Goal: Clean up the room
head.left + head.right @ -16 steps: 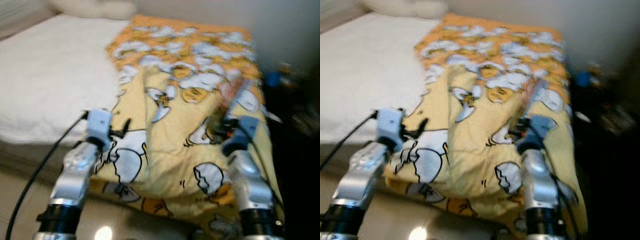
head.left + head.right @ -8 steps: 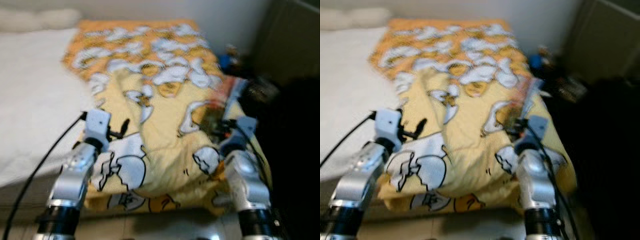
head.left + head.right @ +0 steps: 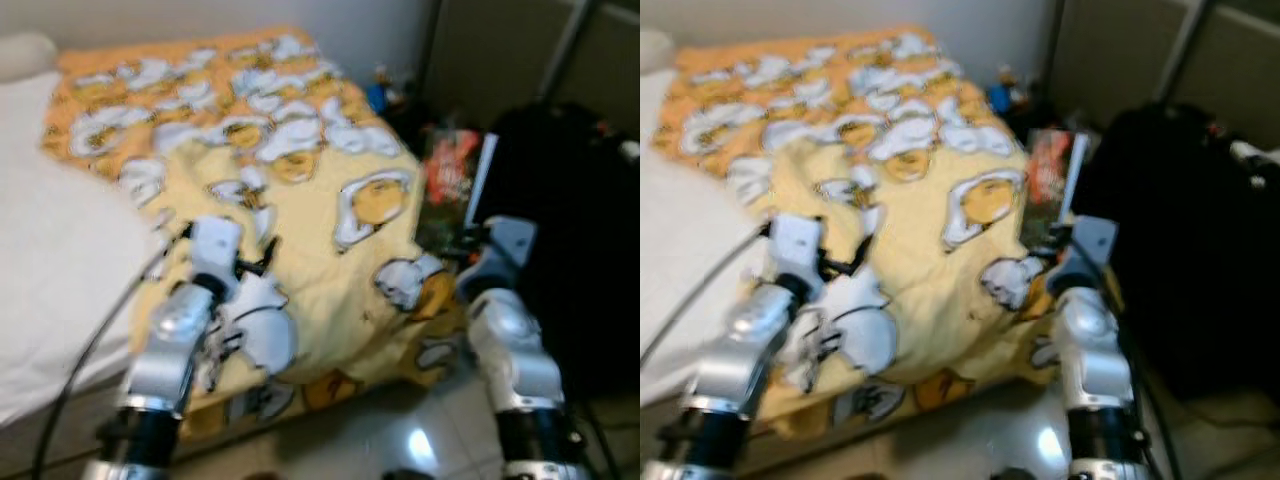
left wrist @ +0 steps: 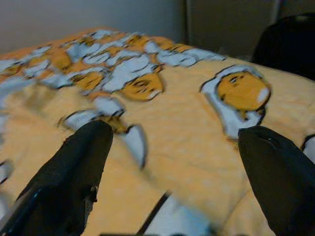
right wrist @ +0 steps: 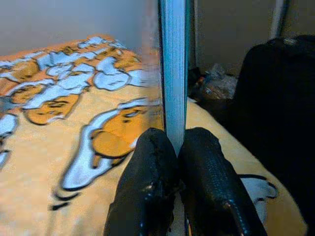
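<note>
Left eye view: both silver arms are raised forward and bent, over the near edge of the bed. The left gripper (image 3: pixel 262 262) sits over the yellow-and-orange blanket with white and yellow cartoon egg prints (image 3: pixel 300 170), near its front left part. The right gripper (image 3: pixel 462 238) is at the right edge of the bed and holds a thin flat book with red-and-green cover (image 3: pixel 452 180), upright, just beside the blanket's right border. A black cable (image 3: pixel 90 345) runs from the left wrist down to the near left. The picture is blurred.

Right eye view: the blanket hangs over the near and right edges of the bed; below is a glossy pale tiled floor (image 3: pixel 980 435) w/ a light reflection, open between the 2 arms. At left lies the white mattress sheet (image 3: pixel 680 250). Right of the bed stands a big black bulky mass, maybe a bag or chair (image 3: pixel 1180 240), close to the right arm, so little room on that side. Far, at the wall, some small blue and dark items (image 3: pixel 1005 95), too blurred to name.

Left wrist view: the 2 black fingers (image 4: pixel 74 172) are spread wide apart, nothing between them, above the blanket.

Right wrist view: the black fingers (image 5: pixel 147 191) are pressed together on the book's thin edge (image 5: pixel 173 64), which stands upright from them. Blanket at one side, the black mass at the other.
</note>
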